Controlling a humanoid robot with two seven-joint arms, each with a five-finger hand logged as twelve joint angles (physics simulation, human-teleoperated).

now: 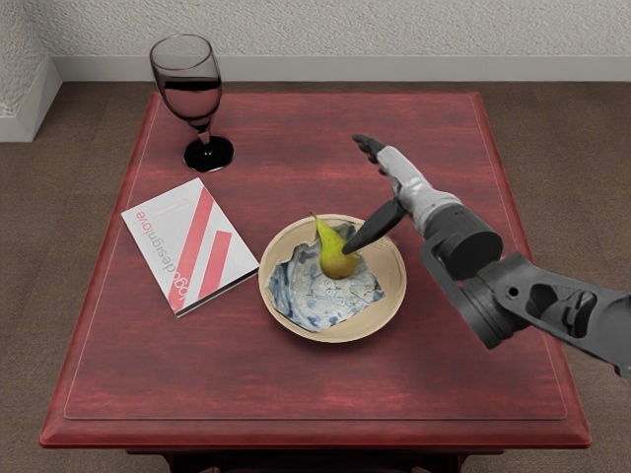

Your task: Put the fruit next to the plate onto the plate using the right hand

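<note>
A yellow-green pear (335,254) stands upright inside the plate (389,296), a tan-rimmed dish with a blue and white pattern, near the middle of the red table. My right hand (377,187) hovers just right of the pear, above the plate's far right rim. Its fingers are spread and hold nothing; the thumb points down toward the pear and the other fingers reach away to the upper left. The right arm comes in from the lower right. My left arm does not show.
A wine glass (194,99) with dark liquid stands at the table's far left. A white and red book (189,243) lies left of the plate. The table's front edge (315,429) runs along the bottom.
</note>
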